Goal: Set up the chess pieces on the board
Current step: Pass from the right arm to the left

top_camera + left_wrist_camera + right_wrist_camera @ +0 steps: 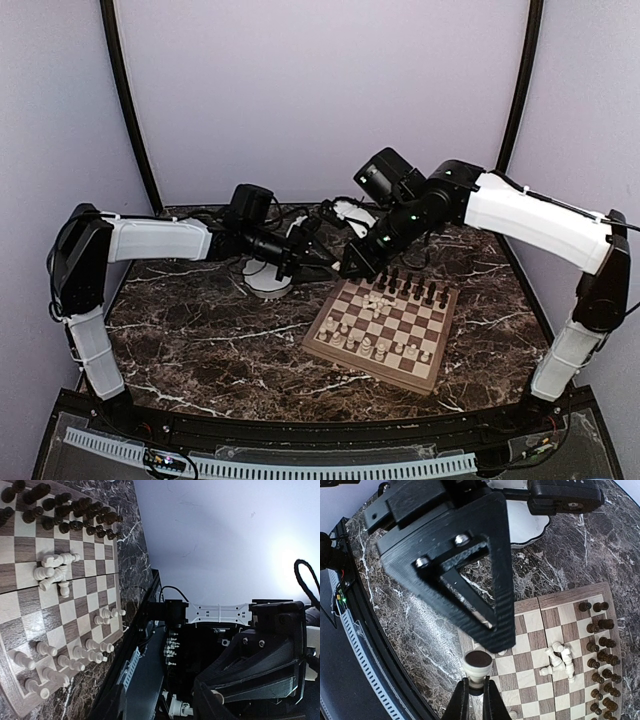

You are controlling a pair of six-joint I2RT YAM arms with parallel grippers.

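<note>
The board (368, 366) lies right of centre on the marble table. Dark chess pieces (410, 285) stand along its far edge, and cream ones (370, 345) along its near edge. A few cream pieces (560, 660) lie toppled in a heap mid-board. My right gripper (477, 682) is shut on a cream piece (477, 665), held above the board's corner with its dark felt base towards the camera. My left gripper (300, 262) hangs close beside it over the bowl's edge. Its black finger (470, 580) fills the right wrist view. Its jaws stand part open.
A white scalloped bowl (530, 527) sits behind the board's left corner, under the left arm. Both arms crowd the space above that corner. The table's near edge has a black rail with a white ribbed strip (300, 465).
</note>
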